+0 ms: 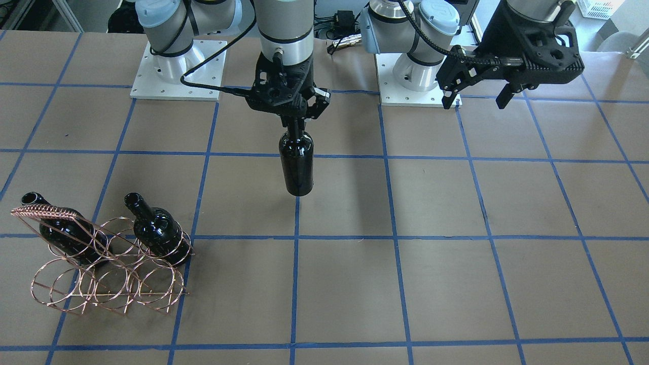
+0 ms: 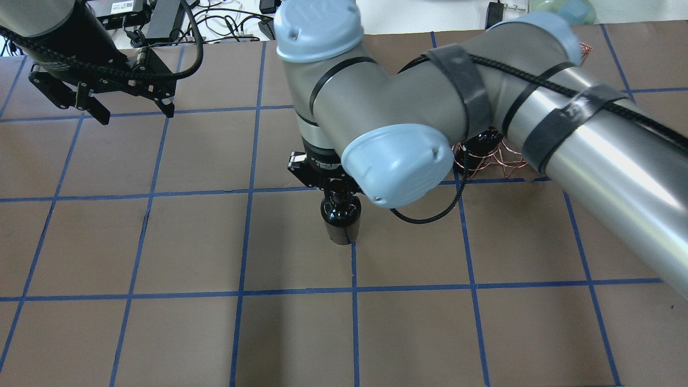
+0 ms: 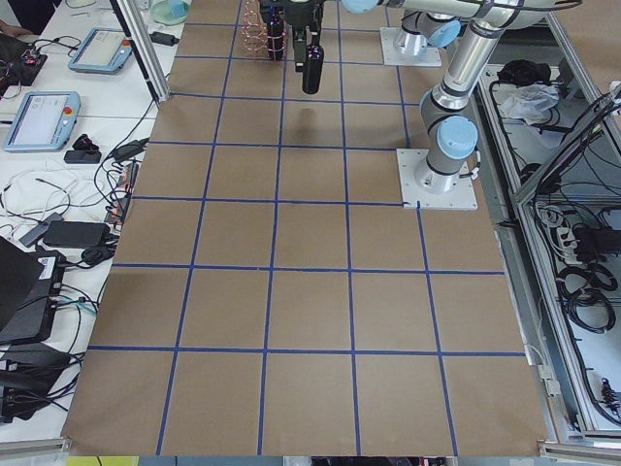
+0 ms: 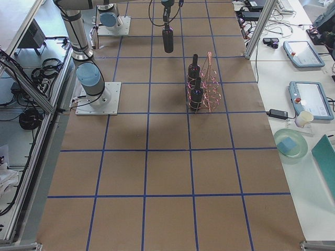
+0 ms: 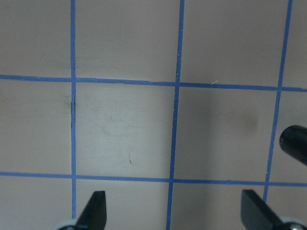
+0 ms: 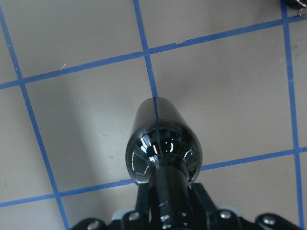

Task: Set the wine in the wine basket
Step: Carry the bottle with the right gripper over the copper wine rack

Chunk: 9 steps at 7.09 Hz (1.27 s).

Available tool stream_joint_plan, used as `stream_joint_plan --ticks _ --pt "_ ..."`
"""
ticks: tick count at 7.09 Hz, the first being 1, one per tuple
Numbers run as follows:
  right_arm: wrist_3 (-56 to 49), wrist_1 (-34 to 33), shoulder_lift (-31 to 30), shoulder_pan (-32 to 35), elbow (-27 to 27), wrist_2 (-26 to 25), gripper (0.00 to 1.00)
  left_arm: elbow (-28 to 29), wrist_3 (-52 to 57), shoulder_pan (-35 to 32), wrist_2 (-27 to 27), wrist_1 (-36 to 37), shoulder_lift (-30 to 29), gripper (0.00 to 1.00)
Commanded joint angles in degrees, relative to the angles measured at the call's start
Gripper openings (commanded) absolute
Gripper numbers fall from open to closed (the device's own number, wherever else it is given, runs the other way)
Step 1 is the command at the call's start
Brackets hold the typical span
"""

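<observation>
My right gripper (image 1: 295,121) is shut on the neck of a near-black wine bottle (image 1: 296,165). The bottle hangs upright above the table's middle and also shows in the overhead view (image 2: 340,217) and the right wrist view (image 6: 163,143). The copper wire wine basket (image 1: 109,268) stands on the table on my right side, apart from the held bottle. Two like bottles (image 1: 66,230) (image 1: 157,230) stand upright in its rings, necks pointing up. My left gripper (image 1: 476,99) is open and empty, above the table near its base (image 2: 135,114).
The arm bases stand on white plates (image 1: 177,76) (image 1: 416,94) at the robot's edge of the brown table with its blue tape grid. In the overhead view my right arm (image 2: 484,107) hides most of the basket (image 2: 500,158). Screens and cables lie beyond the table ends.
</observation>
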Motion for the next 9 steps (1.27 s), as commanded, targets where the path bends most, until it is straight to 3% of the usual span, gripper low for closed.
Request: stream_joint_plan --ticks 1,3,5,9 --pt "-15.1 5.8 -5.2 -10.2 -0.1 -4.3 0.0 0.1 0.0 0.2 0.2 -3.8 2.3 1.0" --pt "-25.9 6.5 -7.8 -20.5 -0.4 -8.3 0.0 0.6 0.1 0.0 -0.2 -3.4 3.3 1.0" --pt "-32.1 7.6 -7.4 -28.6 -3.9 -8.2 0.0 0.1 0.8 0.0 0.0 -3.9 3.5 1.0" --pt "-32.4 7.1 -0.1 -31.6 -9.9 -5.7 0.0 -0.2 0.8 -0.2 -0.7 -2.5 3.3 1.0"
